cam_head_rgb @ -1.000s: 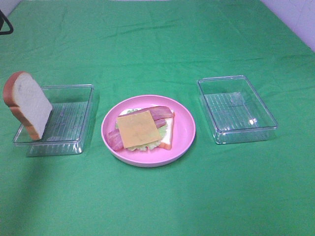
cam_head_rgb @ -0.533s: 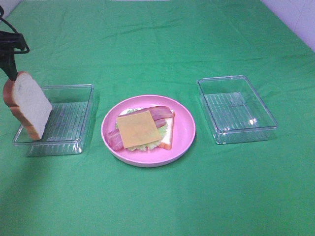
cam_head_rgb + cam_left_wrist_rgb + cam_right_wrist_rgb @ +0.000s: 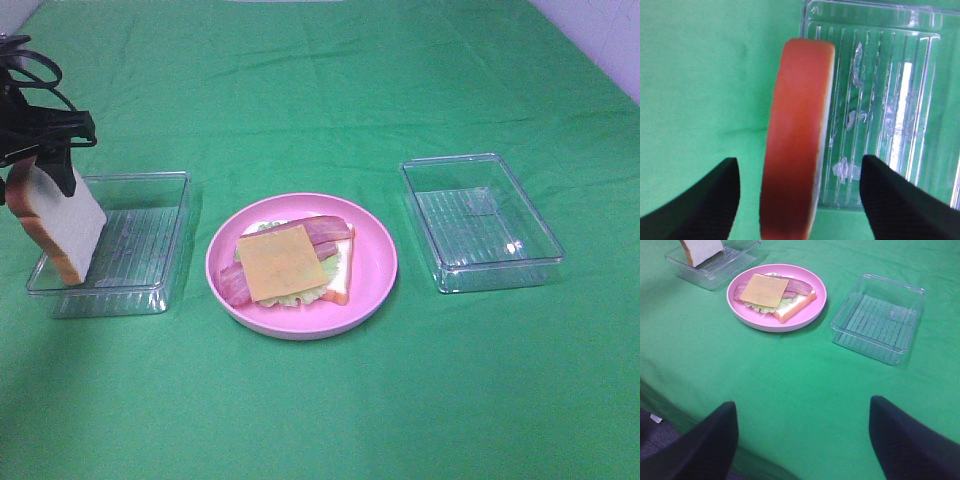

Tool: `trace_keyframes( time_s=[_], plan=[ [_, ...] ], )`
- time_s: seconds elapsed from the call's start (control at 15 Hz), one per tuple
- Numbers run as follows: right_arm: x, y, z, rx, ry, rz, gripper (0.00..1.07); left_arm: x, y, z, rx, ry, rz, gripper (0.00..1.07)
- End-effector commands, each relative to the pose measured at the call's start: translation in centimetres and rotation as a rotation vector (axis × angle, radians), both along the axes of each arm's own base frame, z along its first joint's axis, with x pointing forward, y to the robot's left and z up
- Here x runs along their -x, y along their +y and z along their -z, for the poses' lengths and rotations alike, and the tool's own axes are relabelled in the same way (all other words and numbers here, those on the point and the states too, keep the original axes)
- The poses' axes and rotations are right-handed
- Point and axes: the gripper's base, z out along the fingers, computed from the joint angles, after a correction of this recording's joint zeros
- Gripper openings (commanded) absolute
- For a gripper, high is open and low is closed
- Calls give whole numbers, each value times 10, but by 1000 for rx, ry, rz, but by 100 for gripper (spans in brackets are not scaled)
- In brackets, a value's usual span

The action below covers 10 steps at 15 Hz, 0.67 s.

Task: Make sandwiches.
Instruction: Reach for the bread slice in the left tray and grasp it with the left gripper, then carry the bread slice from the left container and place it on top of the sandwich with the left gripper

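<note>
1. Exterior high view: the black left gripper [image 3: 45, 150] sits at the top of an upright white bread slice with orange-brown crust [image 3: 62, 220], which stands tilted against the left wall of the clear rectangular plastic tray on the left [image 3: 150, 262].
2. Left wrist view: the left gripper [image 3: 800, 200] has its two dark fingers spread wide, one on each side of the slice's orange-brown crust edge [image 3: 796, 135]. Neither finger touches the crust, so the jaws are open and grip nothing.
3. The ribbed floor of the left tray [image 3: 890, 115] lies just beside the slice, with green cloth [image 3: 700, 75] on the slice's other side.
4. At the middle of the green tablecloth [image 3: 320, 80], a round pink plate [image 3: 375, 262] carries the open sandwich: a bottom white bread slice [image 3: 339, 281], a pale green lettuce leaf [image 3: 300, 295], pink-red bacon strips [image 3: 325, 229], and a square yellow cheese slice [image 3: 280, 262] on top.
5. A second clear rectangular plastic tray [image 3: 480, 222] sits to the right of the plate, apart from it.
6. Right wrist view: the right gripper [image 3: 800, 440] hangs above bare green cloth near the table's edge, well apart from the plate [image 3: 812, 307] and the right tray [image 3: 877, 317]. Its dark fingers are spread wide, holding nothing.
</note>
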Motion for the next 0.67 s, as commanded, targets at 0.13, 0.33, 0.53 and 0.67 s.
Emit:
trace_keyframes(
  time_s=[0.13,0.33,0.53,0.67],
  plan=[
    [0,-1,0,-8,-15,12,70,-2,1,1,2,-8,-8,44],
    [0,-1,0,-8,-15,12,70,-2,2,1,-10,-8,-2,0],
    [0,-1,0,-8,-15,12,70,-2,2,0,-10,-10,-3,0],
    [0,-1,0,-8,-15,12,70,3,2,-23,11,-70,-9,0]
  ],
)
